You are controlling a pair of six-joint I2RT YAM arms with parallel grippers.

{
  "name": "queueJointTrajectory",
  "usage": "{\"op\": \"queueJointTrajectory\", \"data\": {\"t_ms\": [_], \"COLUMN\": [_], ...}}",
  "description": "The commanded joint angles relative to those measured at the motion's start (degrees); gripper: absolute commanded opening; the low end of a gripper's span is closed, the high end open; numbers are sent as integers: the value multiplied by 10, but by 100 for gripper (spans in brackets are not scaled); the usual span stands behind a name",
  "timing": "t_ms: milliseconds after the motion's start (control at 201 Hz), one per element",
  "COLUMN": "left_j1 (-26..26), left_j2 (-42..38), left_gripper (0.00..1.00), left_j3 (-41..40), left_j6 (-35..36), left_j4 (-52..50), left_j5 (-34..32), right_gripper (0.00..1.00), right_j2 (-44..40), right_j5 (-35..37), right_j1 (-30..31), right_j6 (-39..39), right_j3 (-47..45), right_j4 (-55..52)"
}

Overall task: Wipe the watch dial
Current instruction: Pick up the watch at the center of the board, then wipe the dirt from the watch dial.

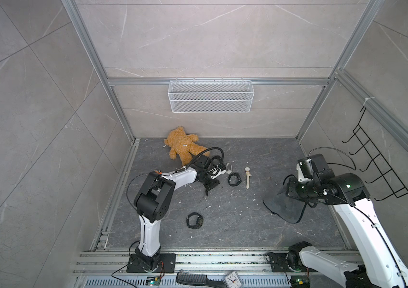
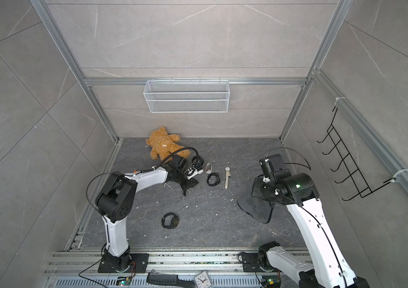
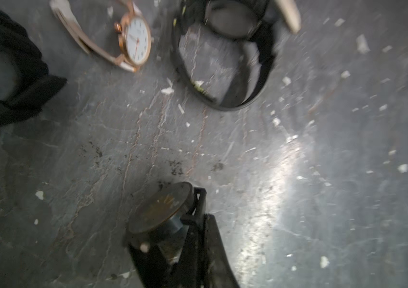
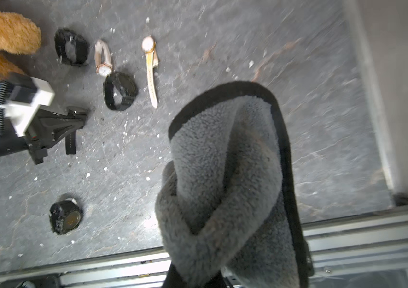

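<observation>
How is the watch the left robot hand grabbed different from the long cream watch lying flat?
The grabbed watch is dark, with a black strap; the cream watch has a pale face and light strap. The grabbed watch is pinched in the left gripper; the cream watch lies stretched straight on the floor, untouched. Both have round dials.

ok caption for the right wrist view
Right gripper holds a grey cloth above the floor where several watches lie.
</observation>
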Motion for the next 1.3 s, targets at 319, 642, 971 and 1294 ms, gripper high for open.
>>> {"op": "queueJointTrajectory", "data": {"t_ms": [319, 642, 971, 1294], "left_j1": [-81, -130, -152, -160], "left_j2": [-288, -351, -332, -328], "left_gripper": [0, 0, 0, 0], "left_j3": [-152, -193, -200, -205], "left_j6": [-94, 95, 266, 317], "left_j4": [311, 238, 209, 221], "left_j5": [124, 55, -18, -18], "right_gripper": [0, 0, 0, 0], "right_j2": [29, 83, 98, 132], "right_j5": [-330, -405, -401, -321], "right_j1": [-1, 8, 33, 149], "right_j6": [-40, -73, -107, -88], "right_j3": [-123, -47, 9, 16], "right_j4": [291, 310, 243, 230]}}
